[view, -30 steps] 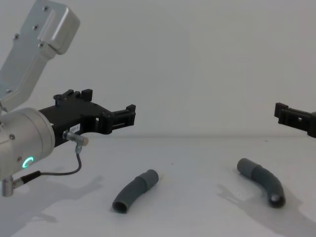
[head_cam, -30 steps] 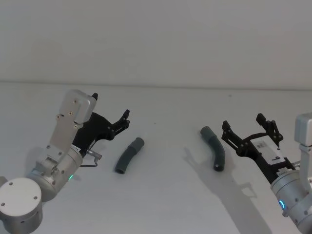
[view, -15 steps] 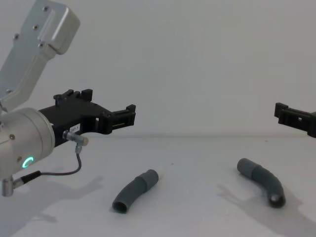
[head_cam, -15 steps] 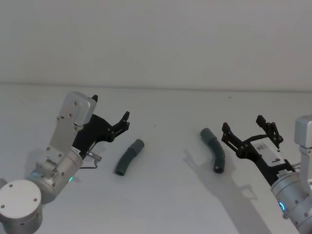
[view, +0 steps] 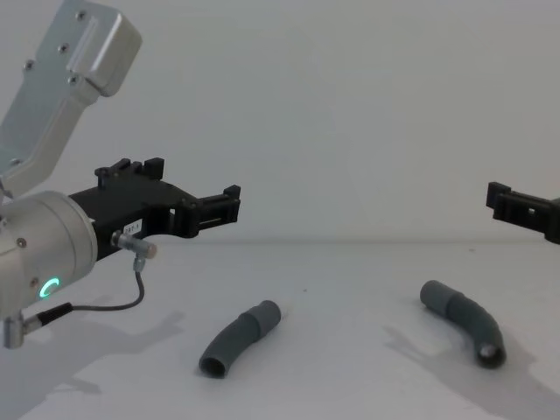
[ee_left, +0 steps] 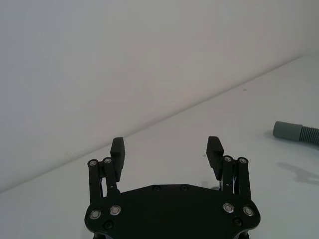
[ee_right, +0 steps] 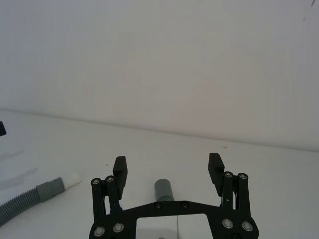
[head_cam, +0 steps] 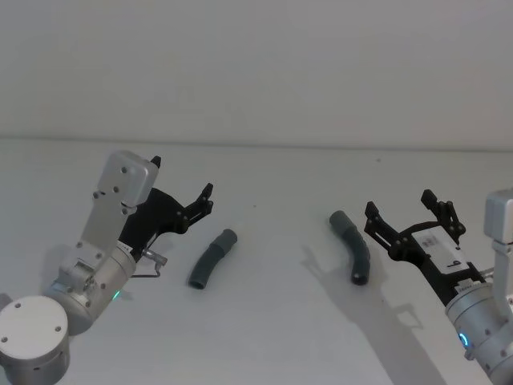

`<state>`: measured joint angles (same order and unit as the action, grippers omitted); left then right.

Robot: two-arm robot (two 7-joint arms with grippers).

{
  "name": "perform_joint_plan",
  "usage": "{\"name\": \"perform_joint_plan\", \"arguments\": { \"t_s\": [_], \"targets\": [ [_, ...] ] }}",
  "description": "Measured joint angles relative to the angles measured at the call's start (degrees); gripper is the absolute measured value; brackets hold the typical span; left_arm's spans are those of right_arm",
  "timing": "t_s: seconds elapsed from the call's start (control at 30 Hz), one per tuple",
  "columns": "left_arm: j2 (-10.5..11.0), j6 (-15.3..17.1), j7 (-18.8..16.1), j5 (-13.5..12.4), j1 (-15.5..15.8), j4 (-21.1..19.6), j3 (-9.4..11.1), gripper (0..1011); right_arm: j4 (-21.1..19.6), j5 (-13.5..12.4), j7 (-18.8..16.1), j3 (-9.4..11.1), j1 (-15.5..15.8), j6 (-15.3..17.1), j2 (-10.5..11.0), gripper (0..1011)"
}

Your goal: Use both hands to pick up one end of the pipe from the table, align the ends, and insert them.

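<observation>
The step in hand looks like the approach: nothing is lifted yet. The 2 pipe pieces lie mid-surface [head_cam: 272, 321], well apart and short of its far edge, the left piece [head_cam: 210, 258] and right piece [head_cam: 353, 245] each angling its collar toward that edge. The left tool [head_cam: 183, 176] and right tool [head_cam: 399, 202] hang spread wide and empty, each outboard of its piece. Next, I judge, each must descend and straddle the curved body, leaving the left collar [head_cam: 227, 238] and right collar [head_cam: 340, 218] free.
</observation>
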<state>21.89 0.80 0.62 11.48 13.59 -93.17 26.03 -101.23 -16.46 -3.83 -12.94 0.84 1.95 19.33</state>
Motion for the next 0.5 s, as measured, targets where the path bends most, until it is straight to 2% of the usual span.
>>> {"name": "perform_joint_plan", "arguments": {
  "t_s": [0.5],
  "targets": [
    [0.0, 0.0, 0.0, 0.0, 0.0, 0.0, 0.0, 1000, 0.0, 0.0, 0.0, 0.0, 0.0, 0.0, 0.0, 1001]
  ]
}}
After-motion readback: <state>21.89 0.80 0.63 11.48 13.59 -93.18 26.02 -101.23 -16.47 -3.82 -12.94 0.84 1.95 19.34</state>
